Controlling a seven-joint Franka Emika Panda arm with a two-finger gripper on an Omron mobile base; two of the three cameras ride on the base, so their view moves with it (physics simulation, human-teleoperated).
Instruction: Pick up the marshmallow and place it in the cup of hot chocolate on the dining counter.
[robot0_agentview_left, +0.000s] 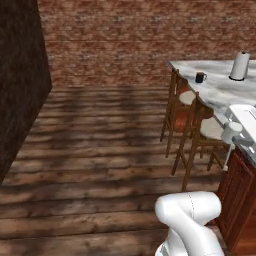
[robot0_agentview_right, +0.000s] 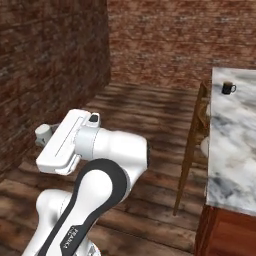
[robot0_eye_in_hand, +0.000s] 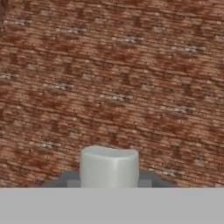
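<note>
The pincer (robot0_eye_in_hand: 109, 183) was pinching the marshmallow (robot0_eye_in_hand: 109, 168), which sat snug between its two dark tips and stood a little proud of them. Beyond the pincer there was only the brick wall (robot0_eye_in_hand: 131, 78), so the hand was pointed away from the goal. The cup (robot0_agentview_left: 200, 77) stood well apart from the pincer, off to one side of it, near the far corner of the marble surface (robot0_agentview_left: 220, 90), with a white paper-towel roll (robot0_agentview_left: 239, 65) further along the same top and wooden stools (robot0_agentview_left: 192, 125) tucked under the edge.

To my eye the step in hand was the carry. Doing it well would mean keeping the squeeze steady and gentle, since a marshmallow is likely soft and could deform or slip if pressed harder or jolted. The arm, perhaps the base too, would need to swing round toward the surface, bring the pincer directly over the cup's mouth, come down close above the drink, and only then let go. The cup looked small, so a release from high up or off-centre might bounce the piece off the rim.

The marshmallow was a pale grey-white block with a flat top, softly rounded edges and a matte, unmarked face.
</note>
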